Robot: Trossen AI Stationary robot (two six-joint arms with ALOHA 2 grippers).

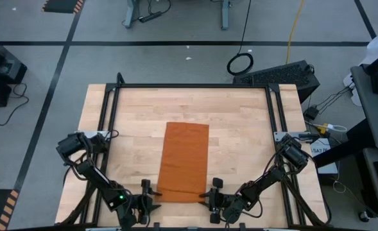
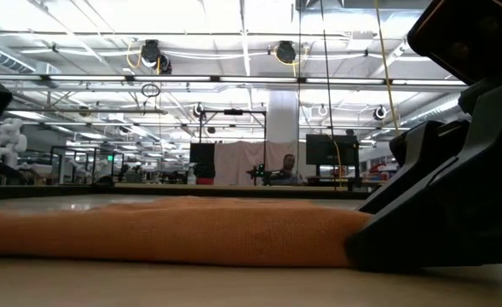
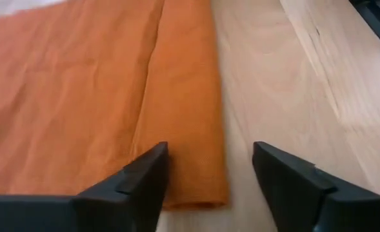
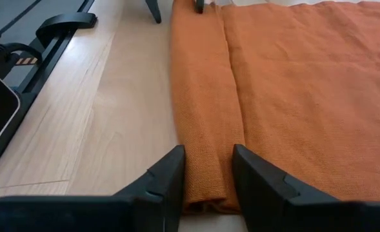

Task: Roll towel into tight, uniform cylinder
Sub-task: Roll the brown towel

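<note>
The rust-orange towel [image 1: 183, 157] lies flat on the wooden table, long side running near to far. Its near edge is turned over into a narrow rolled strip [image 1: 182, 192]; from the low view it is a low ridge [image 2: 174, 230]. My right gripper [image 4: 209, 171] is at the strip's right end [image 1: 212, 194], part open around it. My left gripper [image 3: 209, 174] is open at the strip's left end [image 1: 149, 194]. One of its fingers [image 3: 148, 177] stands over the flat cloth, and the other [image 3: 286, 183] stands over bare wood. My right gripper has the right end of the rolled strip [image 4: 206, 151] between its two fingers. The fingers slant down from the near right and lie along the strip. The strip stays on the table, several layers thick. My left gripper straddles the strip's left end [image 3: 193, 187]; I cannot tell whether it touches the cloth.
A black metal frame [image 1: 111, 102] runs along the table's left, far and right sides, and one rail [image 4: 60, 26] lies close beside my right gripper. Bare wood [image 1: 131, 147] lies on both sides of the towel.
</note>
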